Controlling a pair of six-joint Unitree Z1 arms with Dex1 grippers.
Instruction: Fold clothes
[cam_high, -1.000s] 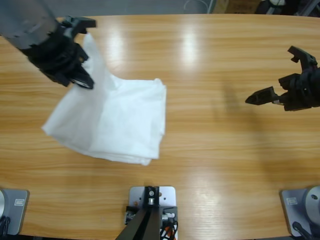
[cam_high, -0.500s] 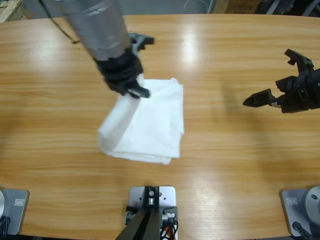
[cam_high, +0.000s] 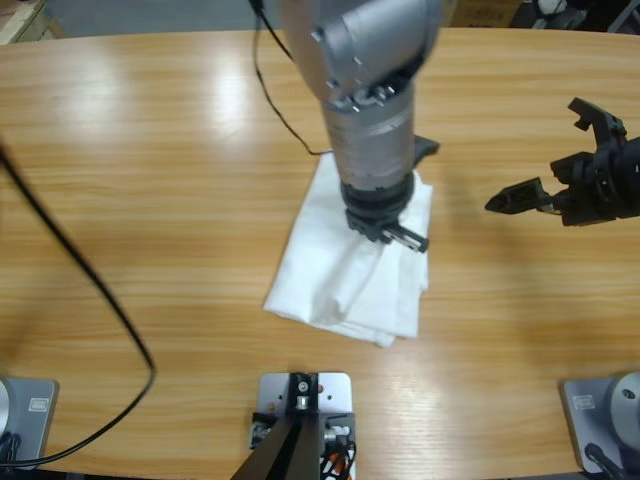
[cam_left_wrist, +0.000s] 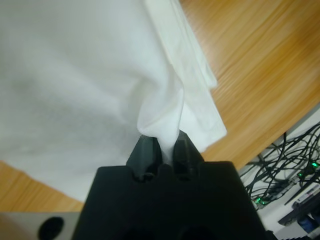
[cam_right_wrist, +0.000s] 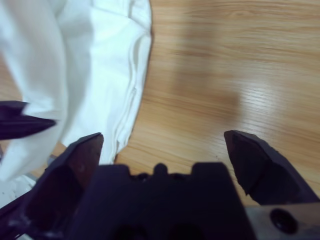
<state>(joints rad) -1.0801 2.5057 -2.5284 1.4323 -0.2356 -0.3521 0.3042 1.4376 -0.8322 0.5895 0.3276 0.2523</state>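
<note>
Since the earlier frame my left claw (cam_high: 400, 235), pinching a T-shirt (cam_high: 340, 280) fold, has dragged it rightward across the counter (cam_high: 150, 200); right claw (cam_high: 555, 170) waits wide; I lower before releasing.

The T-shirt (cam_high: 345, 275) lies mid-table (cam_high: 150, 200) under my left gripper (cam_high: 398, 232). My right gripper (cam_high: 560, 170) hangs well apart from it, over bare wood.

Glossy wooden table (cam_high: 150, 150); tangled cables (cam_left_wrist: 280, 170) past its edge.

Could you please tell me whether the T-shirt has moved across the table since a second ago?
Yes. The T-shirt, pinched in the left end effector, has been dragged rightward along the table, toward the near-stationary right end effector.
</note>
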